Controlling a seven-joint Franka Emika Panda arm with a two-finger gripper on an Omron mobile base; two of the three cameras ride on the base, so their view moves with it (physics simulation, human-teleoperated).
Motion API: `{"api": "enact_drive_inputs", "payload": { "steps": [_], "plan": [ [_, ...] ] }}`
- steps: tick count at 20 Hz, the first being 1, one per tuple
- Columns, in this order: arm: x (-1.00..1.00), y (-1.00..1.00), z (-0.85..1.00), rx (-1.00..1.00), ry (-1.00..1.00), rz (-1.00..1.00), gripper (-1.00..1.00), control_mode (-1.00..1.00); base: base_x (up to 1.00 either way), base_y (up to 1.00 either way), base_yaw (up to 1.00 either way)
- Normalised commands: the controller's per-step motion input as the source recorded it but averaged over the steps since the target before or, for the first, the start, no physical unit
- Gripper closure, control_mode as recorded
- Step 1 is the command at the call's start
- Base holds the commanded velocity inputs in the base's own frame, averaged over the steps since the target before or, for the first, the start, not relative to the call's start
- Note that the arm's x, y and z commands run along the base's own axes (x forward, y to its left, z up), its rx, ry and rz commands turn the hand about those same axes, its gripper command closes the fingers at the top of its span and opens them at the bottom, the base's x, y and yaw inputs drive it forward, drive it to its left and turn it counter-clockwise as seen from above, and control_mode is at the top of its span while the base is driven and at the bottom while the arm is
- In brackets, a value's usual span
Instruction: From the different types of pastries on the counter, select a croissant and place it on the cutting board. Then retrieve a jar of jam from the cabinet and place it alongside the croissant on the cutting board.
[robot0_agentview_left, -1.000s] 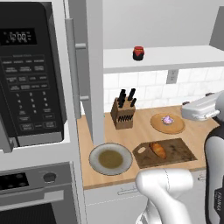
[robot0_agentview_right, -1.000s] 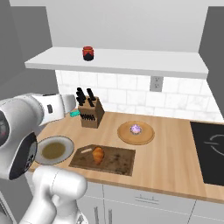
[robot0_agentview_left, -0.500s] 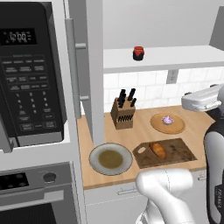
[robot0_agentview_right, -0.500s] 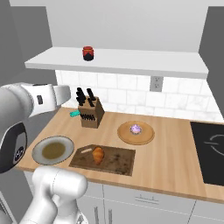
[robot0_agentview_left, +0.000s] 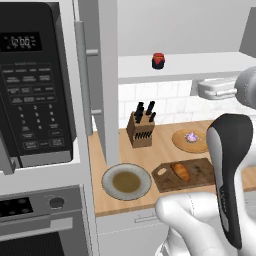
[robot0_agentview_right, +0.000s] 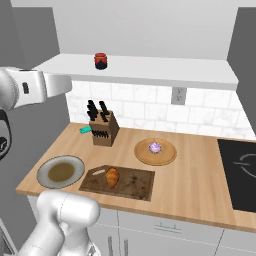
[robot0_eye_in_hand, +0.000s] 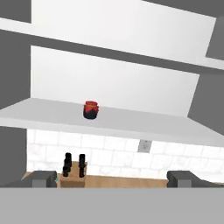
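1. While the gripper (robot0_eye_in_hand: 112, 178) is raised level with the cabinet shelf (robot0_agentview_right: 150, 75), its jaws stand fully apart and grasp nothing.
2. Jar of jam (robot0_agentview_right: 101, 61): upright on the shelf, left of centre, well apart from the gripper.
3. Croissant (robot0_agentview_right: 113, 176): lying on the cutting board (robot0_agentview_right: 135, 185), near the counter (robot0_agentview_right: 200, 180) front edge.
4. Pink frosted pastry (robot0_agentview_right: 156, 147): on the round wooden plate (robot0_agentview_right: 167, 156), behind the board.
5. Knife block (robot0_agentview_right: 104, 131): far left, by the wall.

A kitchen — microwave (robot0_agentview_left: 35, 85), oven (robot0_agentview_left: 42, 222), knife block (robot0_agentview_right: 104, 129), tiled backsplash (robot0_agentview_right: 200, 112) — wooden counter (robot0_agentview_right: 195, 185).
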Motion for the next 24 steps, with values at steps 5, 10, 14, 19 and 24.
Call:
{"api": "enact_drive_inputs", "payload": {
  "steps": [5,10,14,19,24],
  "plan": [
    [0.06,0.00,0.00,0.00,-0.01,-0.01,-1.00,-1.00,0.00,0.00,0.00],
    [0.36,0.03,0.00,0.00,0.00,0.00,-1.00,-1.00,0.00,0.00,0.00],
    [0.57,0.19,0.00,0.00,0.00,0.00,-1.00,-1.00,0.00,0.00,0.00],
    [0.40,0.04,0.00,0.04,0.00,0.02,-1.00,-1.00,0.00,0.00,0.00],
    [0.29,0.00,0.00,0.14,0.00,0.08,-1.00,-1.00,0.00,0.00,0.00]
  ]
}}
